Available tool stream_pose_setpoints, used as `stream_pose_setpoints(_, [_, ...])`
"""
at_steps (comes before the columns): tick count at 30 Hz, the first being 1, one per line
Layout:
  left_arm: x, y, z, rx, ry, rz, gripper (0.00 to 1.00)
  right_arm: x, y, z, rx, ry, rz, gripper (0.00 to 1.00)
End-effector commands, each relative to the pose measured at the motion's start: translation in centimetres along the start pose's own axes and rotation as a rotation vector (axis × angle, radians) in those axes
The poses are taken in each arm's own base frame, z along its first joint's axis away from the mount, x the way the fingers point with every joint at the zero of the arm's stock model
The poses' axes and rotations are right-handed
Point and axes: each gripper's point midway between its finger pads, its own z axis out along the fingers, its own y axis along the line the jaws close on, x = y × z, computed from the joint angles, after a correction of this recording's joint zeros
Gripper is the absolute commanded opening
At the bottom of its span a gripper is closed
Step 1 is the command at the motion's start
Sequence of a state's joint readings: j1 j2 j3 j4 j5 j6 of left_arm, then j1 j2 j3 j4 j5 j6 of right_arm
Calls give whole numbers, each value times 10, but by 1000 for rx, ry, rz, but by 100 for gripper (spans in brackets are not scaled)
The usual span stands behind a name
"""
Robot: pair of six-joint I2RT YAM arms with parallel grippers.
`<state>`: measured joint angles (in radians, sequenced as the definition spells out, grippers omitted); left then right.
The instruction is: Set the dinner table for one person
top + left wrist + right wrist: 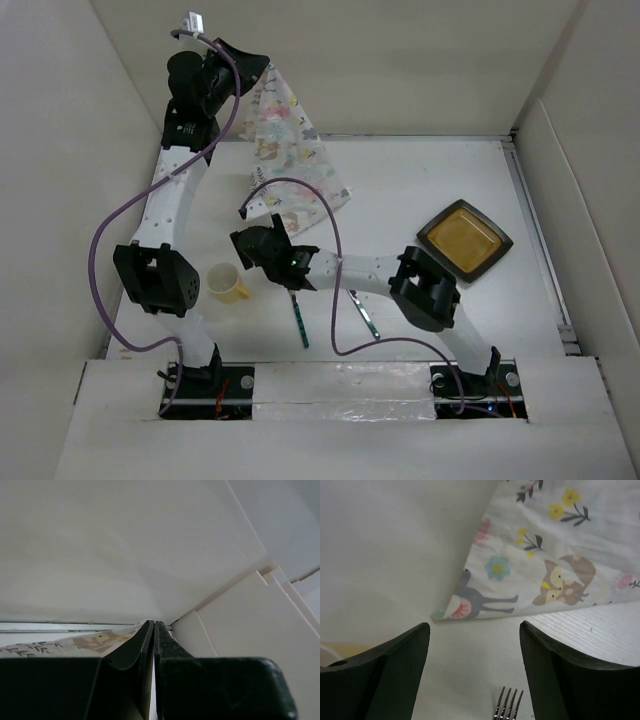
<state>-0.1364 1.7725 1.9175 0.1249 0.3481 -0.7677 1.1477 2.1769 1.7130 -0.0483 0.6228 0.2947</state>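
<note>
Left gripper [153, 626], clamped on a corner of the animal-print placemat [290, 150], holds it raised at the overhead view's upper left. Right gripper [472, 630] hangs with its jaws spread, fork [508, 702] tines showing between them. The white dinner table [420, 180] fills the frame's centre, bearing a yellow cup [228, 283] and a square plate [464, 240].

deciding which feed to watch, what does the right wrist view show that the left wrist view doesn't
Only the right wrist view: the open right tool over the dinner table, the tines of a fork at the bottom edge, and the fox and deer print on a corner of the placemat. Only the left wrist view: the left tool shut on the placemat's edge, with pale wall panels behind. Both: the placemat itself.
</note>
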Motion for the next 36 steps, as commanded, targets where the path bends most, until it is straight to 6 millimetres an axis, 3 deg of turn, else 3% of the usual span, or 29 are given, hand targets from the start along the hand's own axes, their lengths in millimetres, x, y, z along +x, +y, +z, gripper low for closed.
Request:
stream_pose_setpoints(1, [-40, -54, -21, 129, -118, 81, 0, -13, -20, 11, 145, -24, 33, 77])
stream_pose_setpoints(5, [-69, -89, -39, 169, -184, 142, 0, -29, -19, 18, 115, -42, 70, 82])
stream_pose_setpoints(8, [-83, -117, -52, 228, -207, 146, 0, -38, -14, 30, 73, -32, 73, 91])
stream_pose_setpoints(11, [-91, -134, -60, 272, -220, 137, 0, -40, -22, 43, 114, -7, 73, 95])
stream_pose_setpoints(14, [-98, -143, -66, 278, -233, 150, 0, -36, -35, 48, 113, 2, 114, 96])
stream_pose_setpoints(16, [-105, -142, -71, 243, -262, 175, 0, -22, -60, 41, 123, 22, 148, 97])
stream_pose_setpoints(17, [-107, -139, -72, 228, -275, 183, 0, -33, -55, 41, 39, -18, 200, 96])
stream_pose_setpoints(19, [-109, -136, -73, 206, -291, 207, 0, -23, -70, 30, -21, -13, 220, 97])
stream_pose_setpoints(20, [-109, -134, -72, 200, -291, 215, 0, -32, -76, 34, -89, -29, 256, 98])
stream_pose_setpoints(23, [-101, -119, -66, 163, -272, 214, 0, -34, -87, 49, -239, -9, 299, 99])
stream_pose_setpoints(27, [-85, -95, -49, 123, -226, 197, 0, -42, -84, 66, -302, -34, 260, 98])
stream_pose_setpoints(30, [-87, -55, -40, 20, -233, 217, 0, -43, -81, 68, -313, -30, 240, 99])
stream_pose_setpoints(33, [-99, 2, -36, -131, -256, 248, 0, -37, -89, 65, -302, -16, 242, 97])
stream_pose_setpoints(36, [-109, 60, -36, -306, -280, 305, 0, -28, -81, 55, -345, 26, 196, 95])
